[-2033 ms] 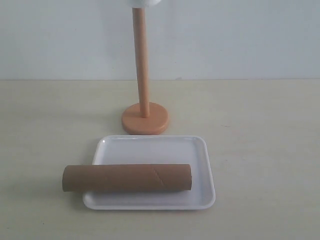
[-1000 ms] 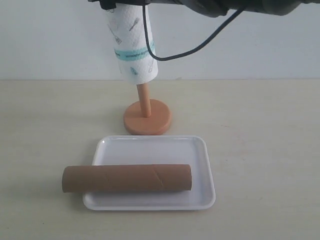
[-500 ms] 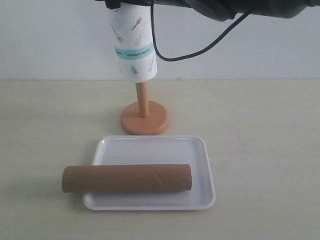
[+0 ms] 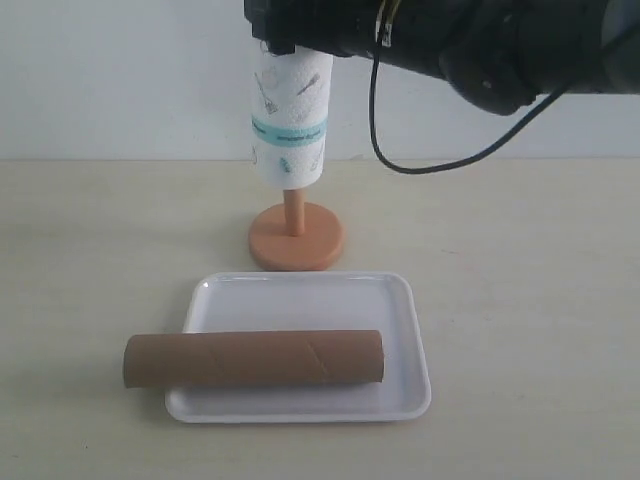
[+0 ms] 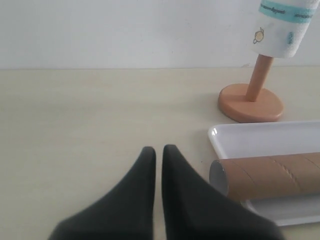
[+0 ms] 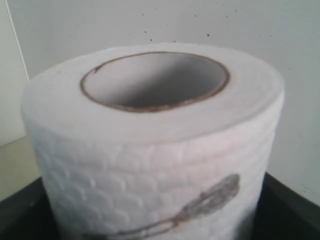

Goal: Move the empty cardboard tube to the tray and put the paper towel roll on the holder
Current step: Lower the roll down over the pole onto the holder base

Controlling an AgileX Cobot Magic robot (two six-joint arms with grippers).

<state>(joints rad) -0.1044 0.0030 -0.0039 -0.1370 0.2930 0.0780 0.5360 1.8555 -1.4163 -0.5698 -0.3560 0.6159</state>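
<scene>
The paper towel roll hangs upright over the holder, its lower end round the pole, a short piece of which shows beneath it. My right gripper holds the roll's upper part. In the right wrist view the roll fills the frame, with dark fingers at its sides. The empty cardboard tube lies across the near part of the tray, one end sticking out past the left rim. My left gripper is shut and empty, low over the table beside the tube's open end.
The right arm and its black cable reach in from the upper right above the holder. A pale wall stands behind the beige table.
The roll has come down from the top edge onto the pole, then slid lower and a little to the right. The holder's base shifted slightly. Tube and tray have not moved.
</scene>
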